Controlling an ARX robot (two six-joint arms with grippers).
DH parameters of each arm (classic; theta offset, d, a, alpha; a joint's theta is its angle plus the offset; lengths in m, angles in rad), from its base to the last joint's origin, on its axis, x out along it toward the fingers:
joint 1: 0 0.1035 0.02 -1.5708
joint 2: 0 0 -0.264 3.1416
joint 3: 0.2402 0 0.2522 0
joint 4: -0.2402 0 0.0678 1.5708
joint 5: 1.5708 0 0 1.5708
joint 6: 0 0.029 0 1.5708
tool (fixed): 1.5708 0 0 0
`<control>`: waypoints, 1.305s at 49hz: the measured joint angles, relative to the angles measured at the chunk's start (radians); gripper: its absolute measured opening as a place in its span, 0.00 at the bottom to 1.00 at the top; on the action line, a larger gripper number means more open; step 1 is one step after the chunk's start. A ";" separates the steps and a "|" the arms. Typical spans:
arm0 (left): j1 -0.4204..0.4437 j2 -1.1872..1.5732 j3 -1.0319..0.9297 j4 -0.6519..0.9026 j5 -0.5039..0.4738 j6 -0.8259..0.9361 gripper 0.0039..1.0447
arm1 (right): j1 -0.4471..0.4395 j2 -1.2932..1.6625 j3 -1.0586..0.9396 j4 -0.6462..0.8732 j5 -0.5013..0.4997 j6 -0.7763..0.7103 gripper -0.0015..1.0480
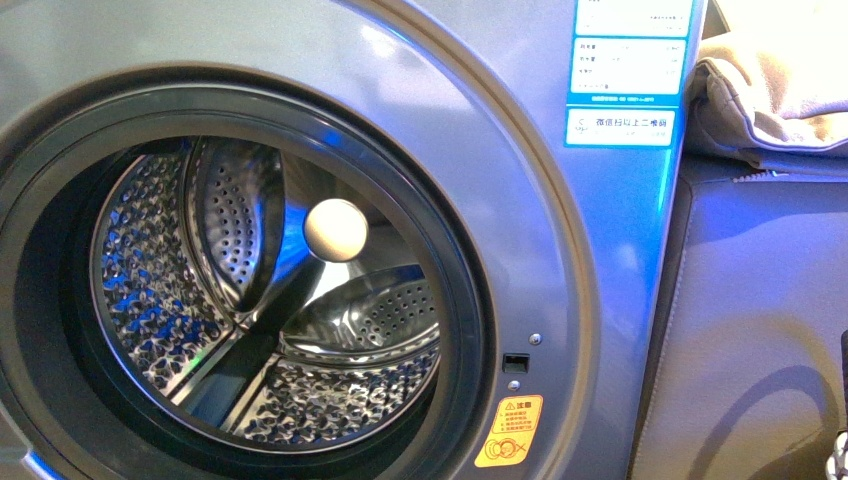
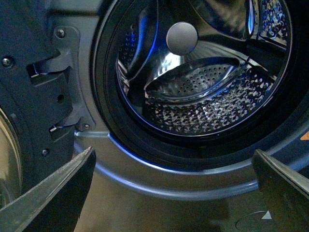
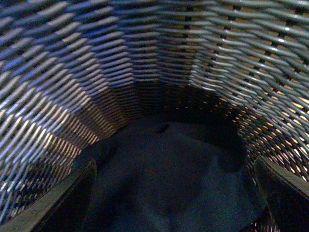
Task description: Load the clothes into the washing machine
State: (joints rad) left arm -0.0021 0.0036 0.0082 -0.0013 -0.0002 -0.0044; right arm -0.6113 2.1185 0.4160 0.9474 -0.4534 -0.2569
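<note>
The silver-grey washing machine (image 1: 560,250) fills the front view, its round porthole open onto a bare perforated steel drum (image 1: 180,310). No arm shows in that view. My left gripper (image 2: 174,193) hangs open just outside the porthole's lower rim (image 2: 159,166), nothing between its fingers (image 2: 58,193); the drum (image 2: 207,92) lies beyond. My right gripper (image 3: 174,198) is open inside a woven basket (image 3: 96,72), fingers spread above the dark navy clothes (image 3: 169,179) lying at its bottom, not touching them that I can tell.
The open door's hinge bracket (image 2: 58,77) stands beside the porthole. A yellow warning sticker (image 1: 508,430) and blue-and-white labels (image 1: 625,60) are on the machine's front. Right of the machine stands a brown-grey panel (image 1: 760,330) with beige fabric (image 1: 770,90) above it.
</note>
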 joint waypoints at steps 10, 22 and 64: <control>0.000 0.000 0.000 0.000 0.000 0.000 0.94 | -0.006 0.154 0.063 0.043 0.014 -0.018 0.93; 0.000 0.000 0.000 0.000 0.000 0.000 0.94 | 0.008 0.292 0.176 -0.013 0.025 0.006 0.93; 0.000 0.000 0.000 0.000 0.000 0.000 0.94 | 0.026 0.506 0.449 -0.549 0.290 0.174 0.93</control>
State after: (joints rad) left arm -0.0021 0.0036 0.0082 -0.0013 -0.0002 -0.0044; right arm -0.5850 2.6244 0.8650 0.3988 -0.1635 -0.0830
